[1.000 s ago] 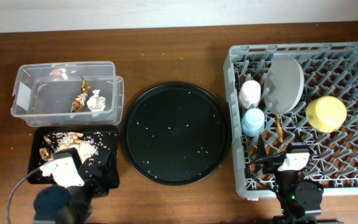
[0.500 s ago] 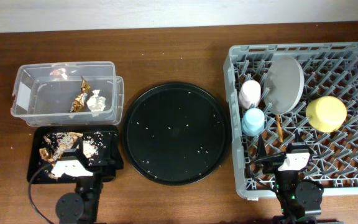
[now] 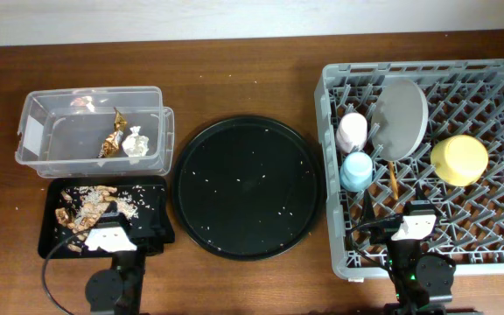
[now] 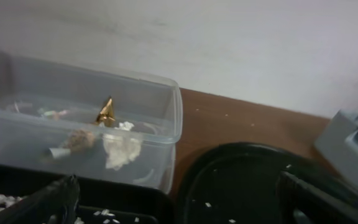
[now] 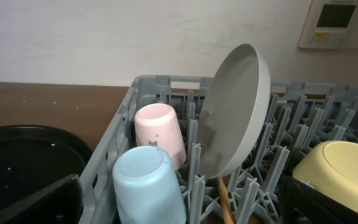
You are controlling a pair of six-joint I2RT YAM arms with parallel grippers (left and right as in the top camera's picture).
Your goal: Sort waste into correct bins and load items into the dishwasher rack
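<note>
The clear bin holds the gold-foil wrapper and the white paper ball. Brown food scraps lie in the shallow black bin. My left gripper hangs open over that bin's near edge, with nothing between its fingers. In the grey dishwasher rack stand the pink cup, the light-blue cup, the grey plate, the yellow bowl and the chopsticks. My right gripper is open and empty at the rack's near side, just short of the blue cup.
A large round black tray dotted with white crumbs lies between the bins and the rack. A pale wall runs along the table's far edge. In the left wrist view, a corner of the rack shows at the right.
My left arm has come down and moved a little forward over the shallow black bin. The right arm and all the objects have stayed where they were.
</note>
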